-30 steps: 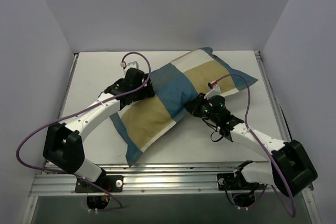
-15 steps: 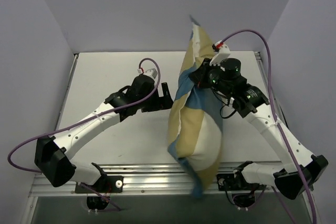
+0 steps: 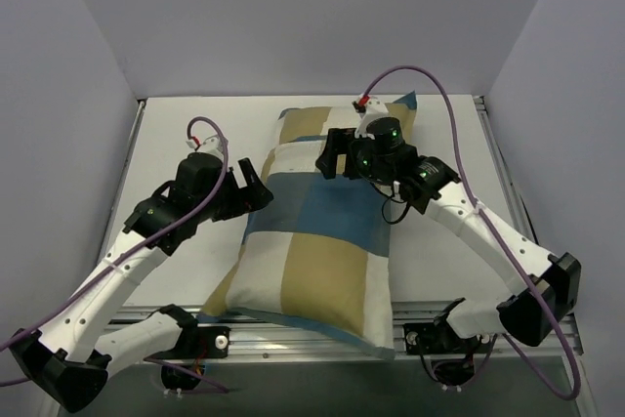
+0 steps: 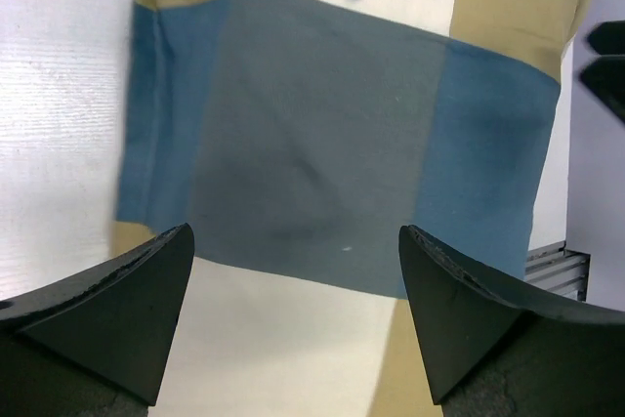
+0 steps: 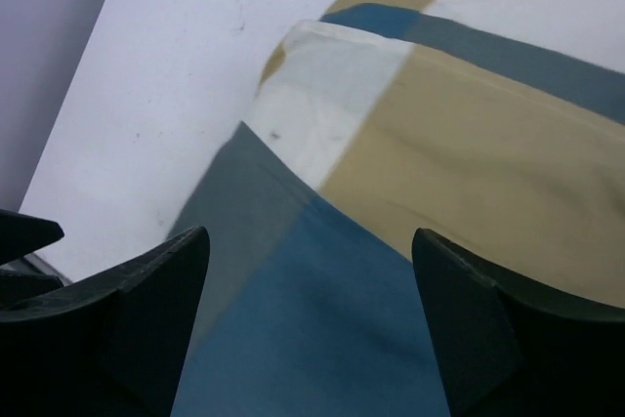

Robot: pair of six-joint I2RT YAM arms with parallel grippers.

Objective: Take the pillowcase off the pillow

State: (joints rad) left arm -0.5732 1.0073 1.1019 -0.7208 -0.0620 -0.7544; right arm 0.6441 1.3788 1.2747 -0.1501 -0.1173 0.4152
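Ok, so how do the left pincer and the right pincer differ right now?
The left pincer is at the pillowcase's left edge, near its middle; the right pincer is over its far end. The left pincer's camera shows a blue band between its fingers; the right pincer's shows a blue and grey corner. Both are open and hold nothing.

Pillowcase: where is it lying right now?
In the top view the pillowcase lies mid-table, the left gripper beside its left edge, the right gripper over its far end.

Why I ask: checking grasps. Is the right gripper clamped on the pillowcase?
No, the right gripper is open, its jaws spread wide above the pillowcase.
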